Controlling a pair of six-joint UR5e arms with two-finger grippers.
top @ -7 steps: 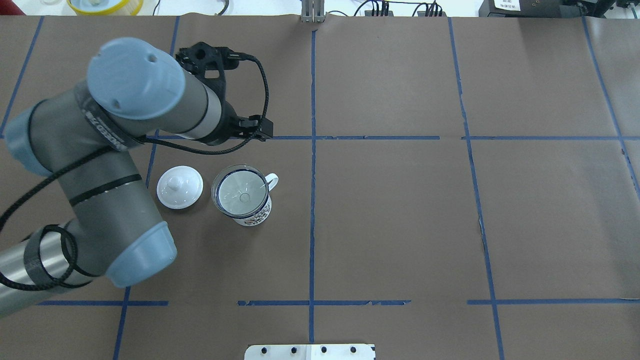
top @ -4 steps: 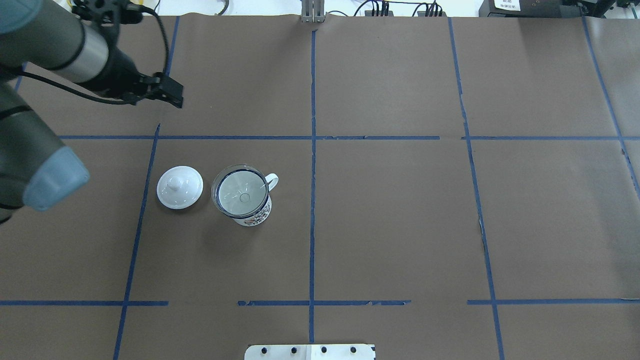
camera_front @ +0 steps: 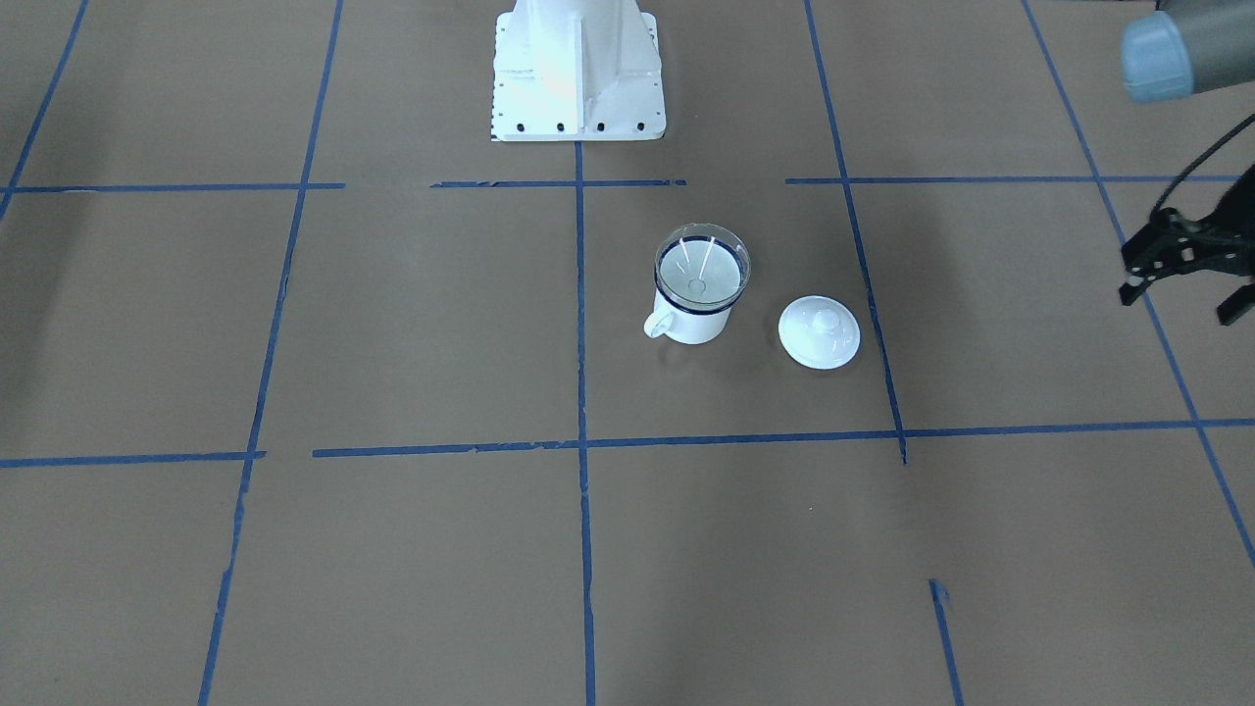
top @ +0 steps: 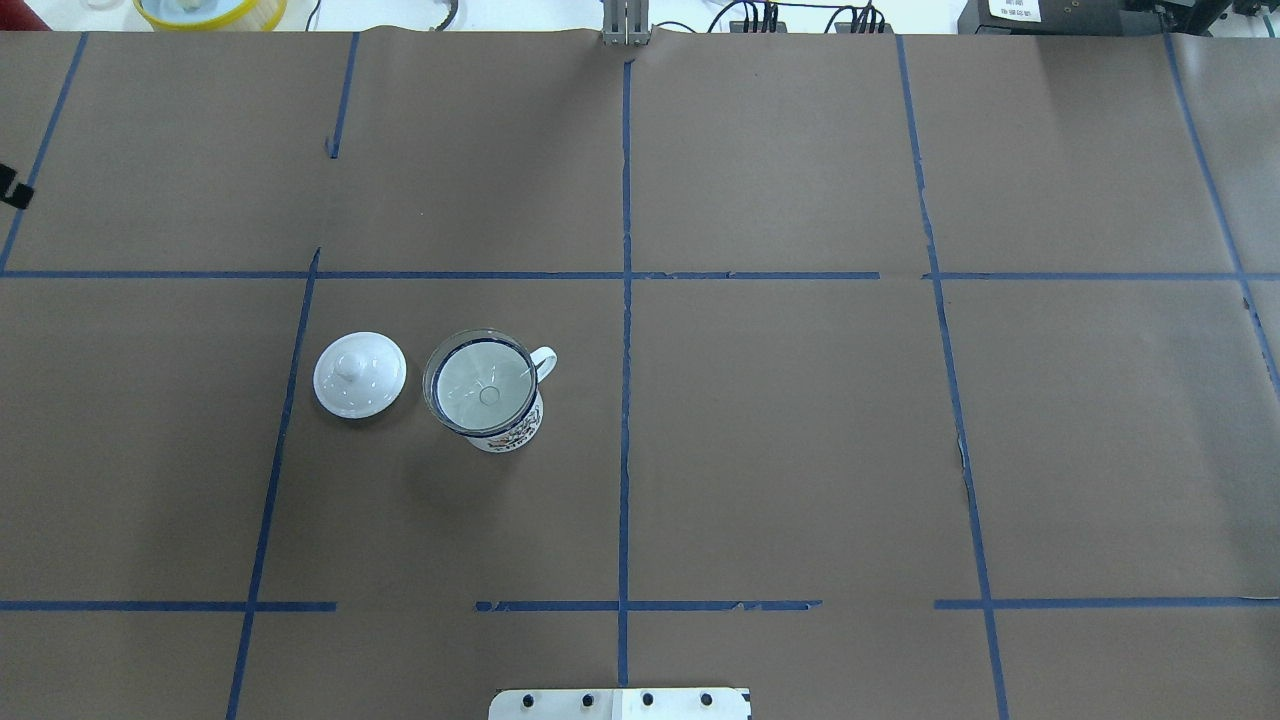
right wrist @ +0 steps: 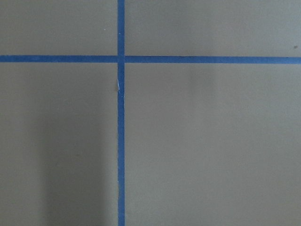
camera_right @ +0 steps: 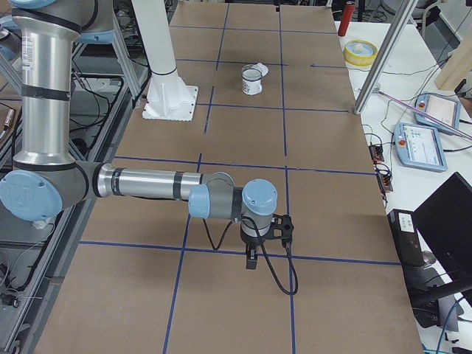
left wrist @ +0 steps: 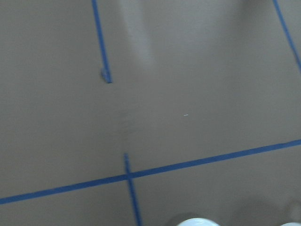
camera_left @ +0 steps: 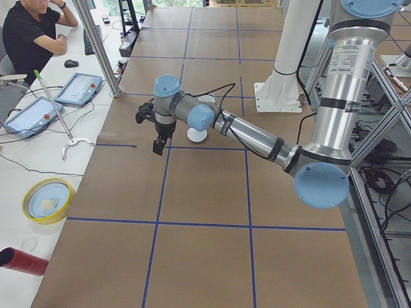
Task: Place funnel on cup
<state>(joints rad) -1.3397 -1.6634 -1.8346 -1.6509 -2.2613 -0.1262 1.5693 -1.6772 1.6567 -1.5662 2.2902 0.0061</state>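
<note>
The clear funnel (top: 481, 392) sits in the mouth of the white blue-rimmed cup (top: 505, 432), left of the table's centre line. Both also show in the front-facing view, the funnel (camera_front: 702, 270) on the cup (camera_front: 694, 319). My left gripper (camera_front: 1177, 306) hangs at that view's right edge, far from the cup, with its jaws apart and empty. Only a black tip shows at the overhead view's left edge (top: 15, 187). My right gripper (camera_right: 251, 257) shows only in the exterior right view, well above the table far from the cup (camera_right: 252, 79). It is open.
A white round lid with a knob (top: 360, 374) lies flat just beside the cup on my left. The white robot base (camera_front: 577, 69) stands at the table's near edge. A yellow bowl (top: 210, 10) sits beyond the far left corner. An operator sits at the side bench (camera_left: 32, 32).
My left arm has swung away from above the cup to the left and almost out of the overhead view. The funnel, cup and lid have not moved.
</note>
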